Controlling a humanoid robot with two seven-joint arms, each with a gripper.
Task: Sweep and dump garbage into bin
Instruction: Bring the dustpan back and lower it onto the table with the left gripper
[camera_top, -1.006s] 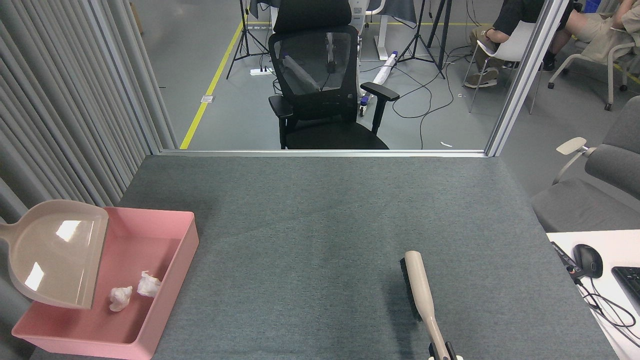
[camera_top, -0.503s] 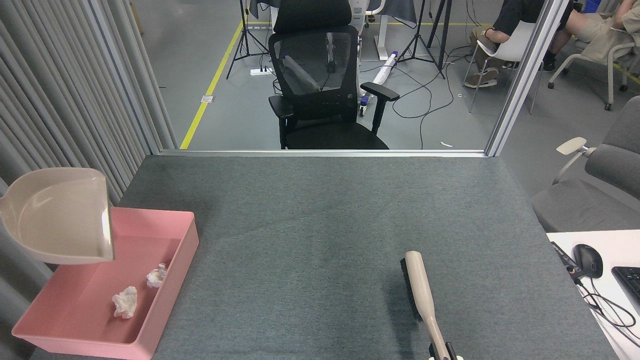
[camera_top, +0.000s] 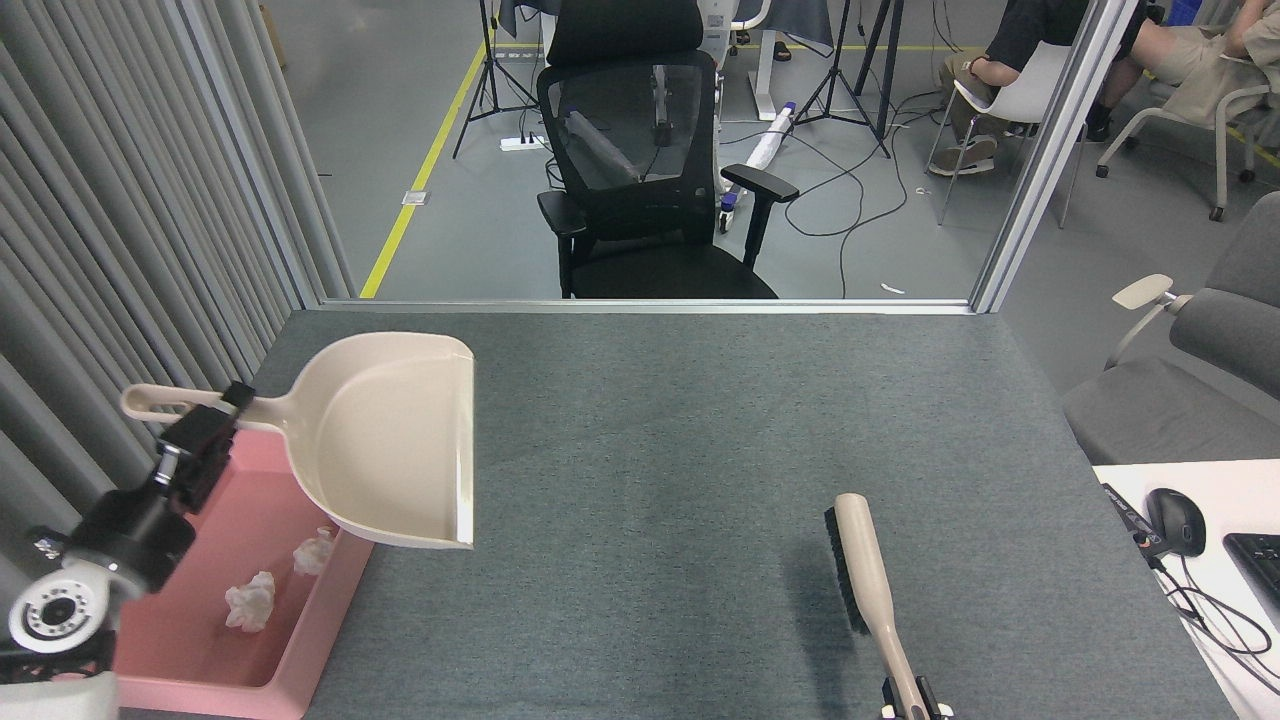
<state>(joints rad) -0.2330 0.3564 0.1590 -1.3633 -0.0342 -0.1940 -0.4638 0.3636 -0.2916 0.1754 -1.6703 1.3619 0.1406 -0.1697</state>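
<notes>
Head view is showing wide open grey tabletop between dustpan and brush. Left gripper is clamping the dustpan handle, its mouth facing right over the bin (near-left edge). Garbage is lying inside, just below-right of that gripper. Right gripper is gripping the brush, pointing far.

Our left gripper clamps the handle of the dustpan, whose scoop hangs to its right, covering the far right part of the bin. Below the gripper the bin's near floor lies open apart from two wads of garbage. Between the dustpan and the brush in our right gripper, the worktop is bare. Left of the left gripper stands a ribbed wall.
</notes>
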